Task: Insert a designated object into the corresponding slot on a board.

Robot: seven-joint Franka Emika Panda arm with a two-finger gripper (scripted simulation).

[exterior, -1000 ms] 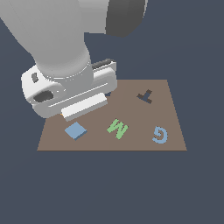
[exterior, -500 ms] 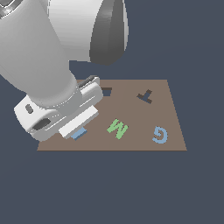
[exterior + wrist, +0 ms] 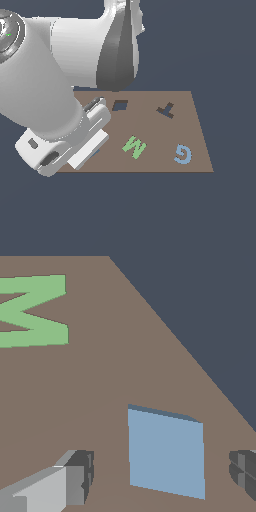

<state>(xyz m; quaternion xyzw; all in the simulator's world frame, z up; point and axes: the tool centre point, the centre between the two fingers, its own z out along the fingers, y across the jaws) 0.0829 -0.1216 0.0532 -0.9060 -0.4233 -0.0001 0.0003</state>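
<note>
Gripper [image 3: 162, 476] poised over tile [image 3: 166, 453]
Jaws spread wide, one finger [image 3: 75, 483] on each side of the flat blue square, neither touching; the slot [image 3: 120, 105] lies well beyond.

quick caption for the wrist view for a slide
Open jaws straddle the light-blue tile lying flat on the brown board, green M nearby.

Board [image 3: 100, 381] — matt brown, smooth; light-blue square tile [image 3: 166, 453] — flat matt; finger pads [image 3: 82, 476] — dark, ridged, rubber-like.
</note>
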